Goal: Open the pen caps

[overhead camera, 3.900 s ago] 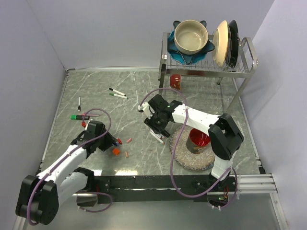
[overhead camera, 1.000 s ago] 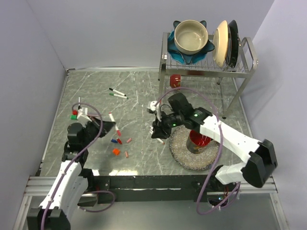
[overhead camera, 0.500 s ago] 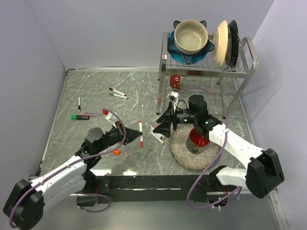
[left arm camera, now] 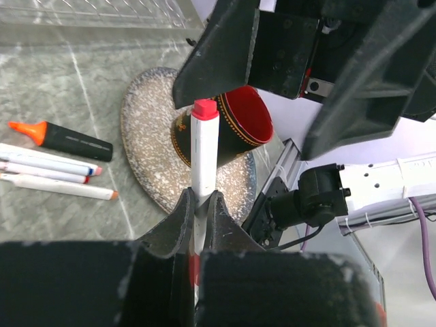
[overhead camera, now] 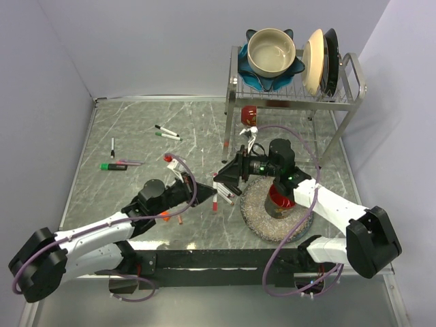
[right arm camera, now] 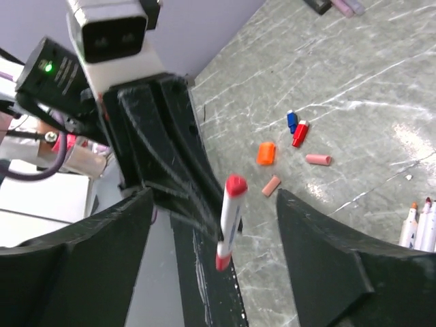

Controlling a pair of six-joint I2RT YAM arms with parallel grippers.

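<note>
A white pen [overhead camera: 215, 194] with a red cap [left arm camera: 205, 109] is held above the table, and my left gripper [overhead camera: 204, 194] is shut on its barrel [left arm camera: 203, 163]. The rear end points at my right gripper [overhead camera: 223, 174], which is open. Its two fingers [left arm camera: 218, 48] flank the rear end without touching it. In the right wrist view the red rear end hangs between the wide-apart fingers [right arm camera: 327, 252]. Loose pen caps lie on the table: orange [right arm camera: 266, 153], blue [right arm camera: 292, 121], red [right arm camera: 300, 133] and pink [right arm camera: 318, 159].
Several uncapped markers [left arm camera: 54, 167] and an orange-tipped black highlighter [left arm camera: 68, 138] lie beside a speckled plate [overhead camera: 262, 221] bearing a red mug [overhead camera: 281, 197]. More pens [overhead camera: 167, 133] and a green marker [overhead camera: 112, 166] lie far left. A dish rack [overhead camera: 293, 88] stands back right.
My left arm has carried the pen to the right, up to the right gripper. The right gripper has opened wide and now stands around the pen's rear end.
</note>
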